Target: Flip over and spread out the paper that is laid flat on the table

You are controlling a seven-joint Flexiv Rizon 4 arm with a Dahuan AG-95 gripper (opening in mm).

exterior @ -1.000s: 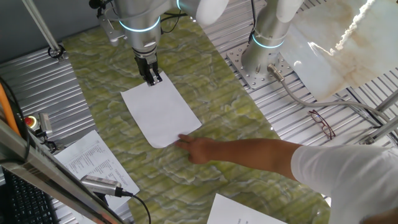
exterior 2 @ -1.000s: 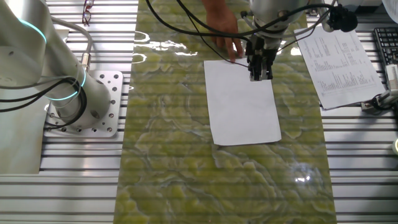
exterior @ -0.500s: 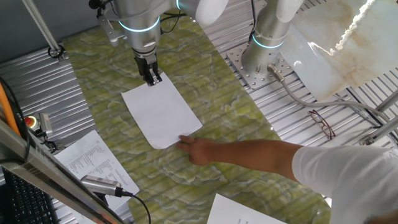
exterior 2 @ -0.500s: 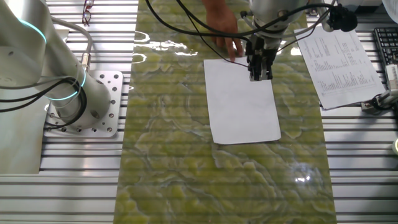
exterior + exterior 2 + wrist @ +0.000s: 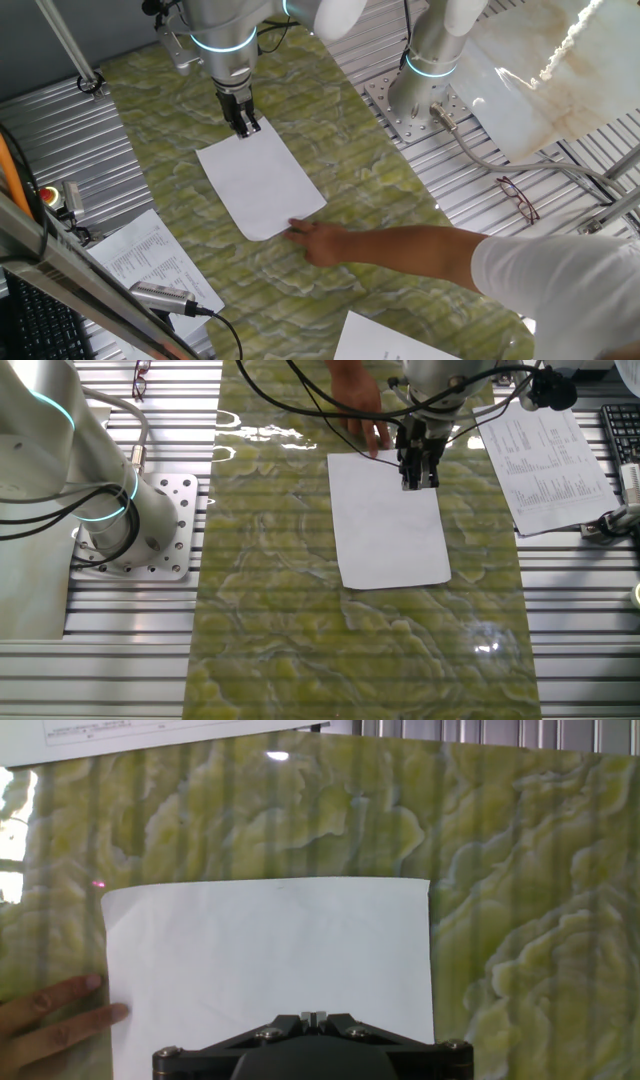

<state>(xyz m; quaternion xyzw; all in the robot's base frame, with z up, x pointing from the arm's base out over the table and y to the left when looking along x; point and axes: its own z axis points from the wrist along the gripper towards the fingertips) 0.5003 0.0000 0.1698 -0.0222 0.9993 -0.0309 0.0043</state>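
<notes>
The blank white paper lies flat on the green-yellow marbled table. It also shows in the other fixed view and in the hand view. My gripper points straight down high over the paper, with its fingers closed together. In the other fixed view the gripper shows partly over the paper. In the hand view the gripper shows shut tips over flat paper. The tips do not touch the sheet.
A person's hand rests on the middle of the paper's short edge nearest the person; its fingers show in the hand view. Printed sheets lie beside the table. The arm's base, glasses and a white marble-look slab are on the ribbed metal.
The paper has shifted very slightly under the person's hand. The gripper has stayed in place, shut.
</notes>
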